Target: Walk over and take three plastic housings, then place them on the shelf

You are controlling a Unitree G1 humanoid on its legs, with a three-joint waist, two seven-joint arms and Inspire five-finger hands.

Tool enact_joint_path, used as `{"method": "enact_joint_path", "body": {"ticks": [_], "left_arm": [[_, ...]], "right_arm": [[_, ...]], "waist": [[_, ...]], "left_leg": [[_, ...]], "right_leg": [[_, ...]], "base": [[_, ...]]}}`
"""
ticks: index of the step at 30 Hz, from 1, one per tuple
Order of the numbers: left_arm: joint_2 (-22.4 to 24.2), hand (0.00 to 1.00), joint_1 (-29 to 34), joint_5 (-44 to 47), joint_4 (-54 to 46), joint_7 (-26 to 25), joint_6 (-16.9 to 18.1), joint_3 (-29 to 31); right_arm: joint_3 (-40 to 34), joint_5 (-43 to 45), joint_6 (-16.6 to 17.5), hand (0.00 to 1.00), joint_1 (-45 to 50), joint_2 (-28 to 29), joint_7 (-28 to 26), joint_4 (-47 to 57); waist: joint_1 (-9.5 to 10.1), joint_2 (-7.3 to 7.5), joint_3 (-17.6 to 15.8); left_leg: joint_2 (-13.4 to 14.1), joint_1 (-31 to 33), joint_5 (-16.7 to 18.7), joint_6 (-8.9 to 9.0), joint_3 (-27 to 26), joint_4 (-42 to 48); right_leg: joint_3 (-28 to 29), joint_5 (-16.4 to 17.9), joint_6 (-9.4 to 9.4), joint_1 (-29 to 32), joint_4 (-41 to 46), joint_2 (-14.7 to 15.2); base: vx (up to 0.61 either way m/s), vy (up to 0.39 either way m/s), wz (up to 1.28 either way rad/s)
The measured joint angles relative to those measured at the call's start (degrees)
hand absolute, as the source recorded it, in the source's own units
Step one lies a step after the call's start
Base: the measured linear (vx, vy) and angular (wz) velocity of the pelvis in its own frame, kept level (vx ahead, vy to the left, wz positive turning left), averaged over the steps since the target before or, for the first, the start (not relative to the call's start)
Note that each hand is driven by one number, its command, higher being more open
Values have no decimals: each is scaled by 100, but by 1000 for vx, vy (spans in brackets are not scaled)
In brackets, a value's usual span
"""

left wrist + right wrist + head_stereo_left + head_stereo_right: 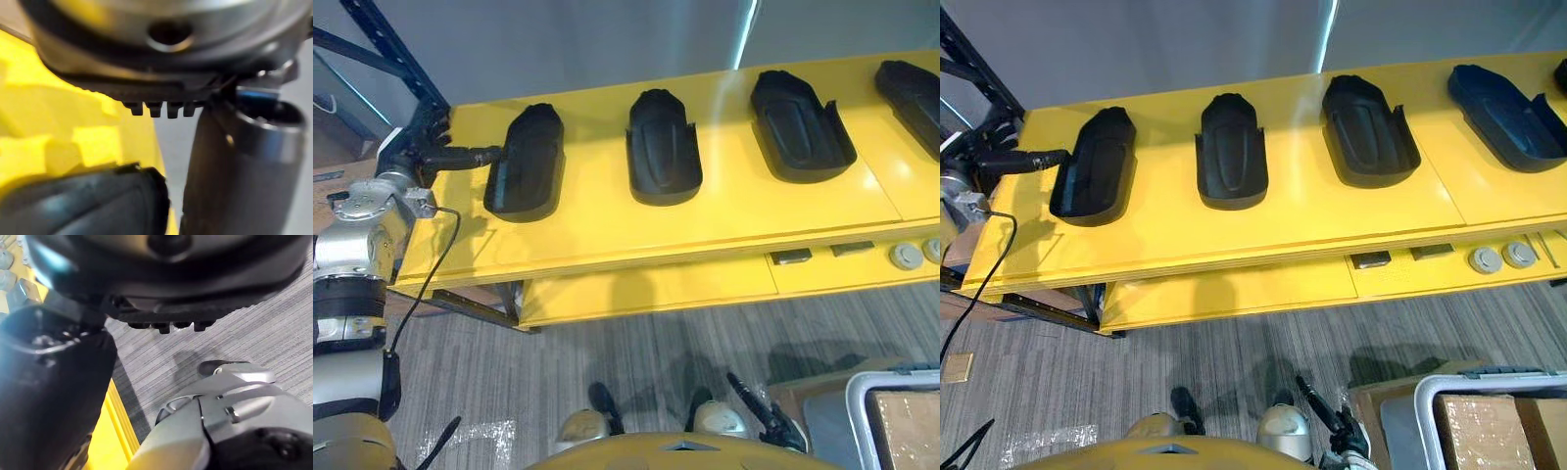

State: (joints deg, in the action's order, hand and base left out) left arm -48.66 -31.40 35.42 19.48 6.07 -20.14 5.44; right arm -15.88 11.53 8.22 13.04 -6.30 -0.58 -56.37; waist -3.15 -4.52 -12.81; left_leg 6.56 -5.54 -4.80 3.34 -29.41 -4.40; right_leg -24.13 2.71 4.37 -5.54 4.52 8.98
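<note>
Several black plastic housings lie in a row on the yellow shelf point(607, 235): the leftmost point(526, 162), a second point(663, 147), a third point(798, 125) and one more at the right edge point(913, 98). My left hand point(426, 147) is at the shelf's left end, with a straight finger reaching to the leftmost housing's left rim and touching it. That housing point(83, 205) lies close under the hand in the left wrist view, beside the thumb point(239, 171). My right hand point(766, 411) hangs low over the floor, relaxed and holding nothing.
A lower yellow level holds small dark blocks point(790, 257) and round grey discs point(906, 257). A blue rack post point(391, 49) rises behind the left hand. A grey-rimmed bin with a cardboard box point(901, 416) stands on the carpet at lower right.
</note>
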Motion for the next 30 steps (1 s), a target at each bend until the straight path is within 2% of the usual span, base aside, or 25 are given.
{"method": "enact_joint_path", "body": {"ticks": [6, 10, 12, 17, 20, 22, 25, 30], "left_arm": [[425, 100, 57, 945, -775, -235, 107, 2], [549, 100, 59, 1005, -907, -457, 275, 83], [556, 100, 188, 886, -925, -648, 403, 308], [969, 100, 1182, 233, -1012, -878, 1118, 1306], [1530, 100, 1939, -184, -1013, -986, 1628, 1657], [1755, 100, 2307, -503, -1012, -1042, 1717, 1657], [1920, 100, 2780, -686, -1005, -1105, 1754, 1623], [2058, 100, 2978, -685, -992, -908, 1763, 1465]], "right_arm": [[-270, -10, -3, 100, -9, -2, -2, -233], [-430, -7, -3, 100, -8, -15, 0, -322], [-441, -23, -3, 100, -9, -14, -4, -403], [-444, -108, -3, 100, 136, -3, -9, -421], [-443, -108, -13, 100, 248, 27, -20, -482], [-432, -106, -14, 100, 283, 58, -23, -463], [-365, -101, -32, 100, 303, 126, -31, -360], [-254, -17, -165, 100, 323, 171, -68, -330]], "waist": [[2, -30, 226], [4, -58, 278], [-1, -41, 319], [68, -17, 461], [205, 75, 556], [298, 145, 580], [315, 224, 597], [297, 255, 601]], "left_leg": [[1, -97, 1, 2, -56, -45], [-2, -104, -3, -1, -76, -59], [-1, -105, -6, -2, -82, -49], [-1, -85, -5, 0, -73, -48], [2, -56, -4, 7, -20, -49], [-3, -69, -10, 7, -9, -48], [-9, -63, -20, 0, 11, -62], [-12, -36, -16, -2, 51, -68]], "right_leg": [[37, -100, 26, -138, -167, -25], [61, -138, 24, -140, -181, -29], [67, -140, 22, -137, -185, -33], [55, -145, 19, -143, -233, -70], [5, -159, 18, -162, -277, -85], [-11, -164, 11, -162, -279, -66], [-20, -169, 14, -154, -278, -62], [-63, -159, -11, -139, -360, -61]], "base": [[-25, 11, -5], [-5, 3, -2], [0, 0, 0], [30, -9, 1], [22, -11, 8], [8, 5, 6], [0, 0, 0], [-13, 0, 1]]}}
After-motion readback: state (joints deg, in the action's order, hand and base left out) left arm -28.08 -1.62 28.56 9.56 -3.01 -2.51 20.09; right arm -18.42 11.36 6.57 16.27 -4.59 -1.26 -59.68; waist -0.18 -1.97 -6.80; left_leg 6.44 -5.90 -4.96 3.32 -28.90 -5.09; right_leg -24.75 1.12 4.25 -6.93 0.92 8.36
